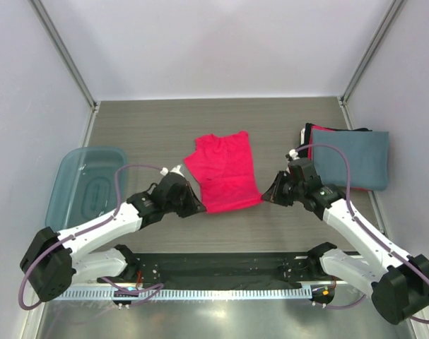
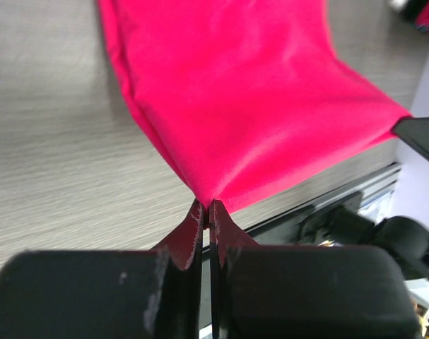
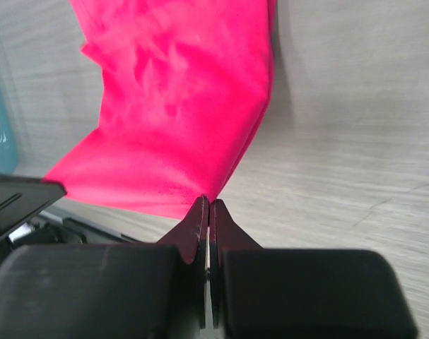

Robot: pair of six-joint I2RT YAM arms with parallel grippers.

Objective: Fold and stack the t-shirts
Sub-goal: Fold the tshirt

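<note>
A bright pink-red t-shirt (image 1: 224,171) lies partly folded in the middle of the table. My left gripper (image 1: 200,206) is shut on its near left corner (image 2: 208,194). My right gripper (image 1: 266,198) is shut on its near right corner (image 3: 213,192). The near edge is stretched between the two grippers, slightly raised. A folded slate blue-grey t-shirt (image 1: 355,159) lies at the right, on top of red and black folded edges (image 1: 313,131).
A translucent blue plastic bin (image 1: 87,183) stands at the left. A black rail (image 1: 221,268) runs along the near table edge between the arm bases. Grey walls and metal frame posts enclose the table.
</note>
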